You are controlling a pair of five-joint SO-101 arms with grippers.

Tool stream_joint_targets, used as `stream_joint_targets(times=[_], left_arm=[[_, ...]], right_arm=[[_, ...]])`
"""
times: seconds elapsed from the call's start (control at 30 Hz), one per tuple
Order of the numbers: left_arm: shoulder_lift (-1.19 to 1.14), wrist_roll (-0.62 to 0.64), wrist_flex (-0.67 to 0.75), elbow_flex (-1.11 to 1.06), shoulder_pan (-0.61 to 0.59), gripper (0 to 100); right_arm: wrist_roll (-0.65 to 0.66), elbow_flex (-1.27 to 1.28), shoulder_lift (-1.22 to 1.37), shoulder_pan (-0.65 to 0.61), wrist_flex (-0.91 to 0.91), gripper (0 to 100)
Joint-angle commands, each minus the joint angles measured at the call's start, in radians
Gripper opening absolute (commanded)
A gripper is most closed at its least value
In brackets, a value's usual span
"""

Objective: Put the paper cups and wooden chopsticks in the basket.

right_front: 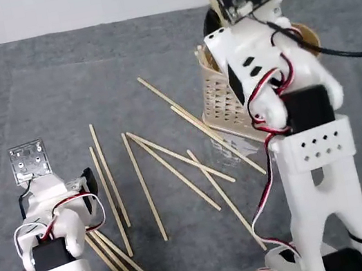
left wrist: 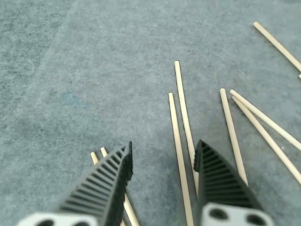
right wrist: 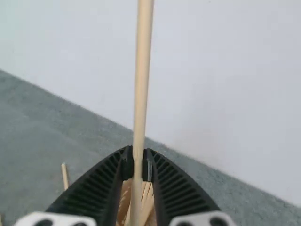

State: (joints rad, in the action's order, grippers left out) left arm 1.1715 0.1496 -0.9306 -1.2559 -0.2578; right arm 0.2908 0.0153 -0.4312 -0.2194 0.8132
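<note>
the right gripper [right wrist: 137, 162] was pressed together on one wooden chopstick [right wrist: 142, 70], pinching it near its lower end. the held stick stood upright directly above the basket [right_front: 222, 107], and its upper end rose past the arm's wrist camera. other stick ends [right wrist: 65, 175] rose from the basket just below the jaws. the basket stood on the grey mat [right_front: 34, 98], partly covered by the right arm. the loose chopsticks [right_front: 173, 171] lay scattered flat on the mat, from just beside the basket out toward the left arm. the left gripper [left wrist: 162, 153] was spread and held nothing. it hung low over the mat, well apart from the basket, with two loose chopsticks running between its fingers [left wrist: 113, 179].
</note>
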Motion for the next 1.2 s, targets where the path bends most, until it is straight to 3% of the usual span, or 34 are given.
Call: stream_joint_targets(times=[0.0, 0.37, 0.5, 0.7, 0.97, 1.17], left_arm=[[0.012, 0.009, 0.026, 0.008, 0.003, 21], [0.012, 0.009, 0.029, -0.001, 0.003, 21], [0.012, 0.009, 0.029, -0.001, 0.003, 21], [0.012, 0.009, 0.029, -0.001, 0.003, 21], [0.012, 0.009, 0.029, -0.001, 0.003, 21], [0.012, 0.009, 0.029, -0.001, 0.003, 21]], right_arm=[[-0.002, 0.114, -0.054, 0.012, -0.226, 0.9], [-0.009, 0.563, -0.053, 0.021, -0.760, 0.9], [-0.009, 0.661, -0.053, 0.038, -0.837, 1.7], [-0.091, 0.597, -0.085, 0.039, -0.665, 19.2], [-0.098, 0.330, -0.220, -0.012, -0.064, 13.6], [-0.092, 0.288, -0.239, -0.108, 0.306, 12.5]])
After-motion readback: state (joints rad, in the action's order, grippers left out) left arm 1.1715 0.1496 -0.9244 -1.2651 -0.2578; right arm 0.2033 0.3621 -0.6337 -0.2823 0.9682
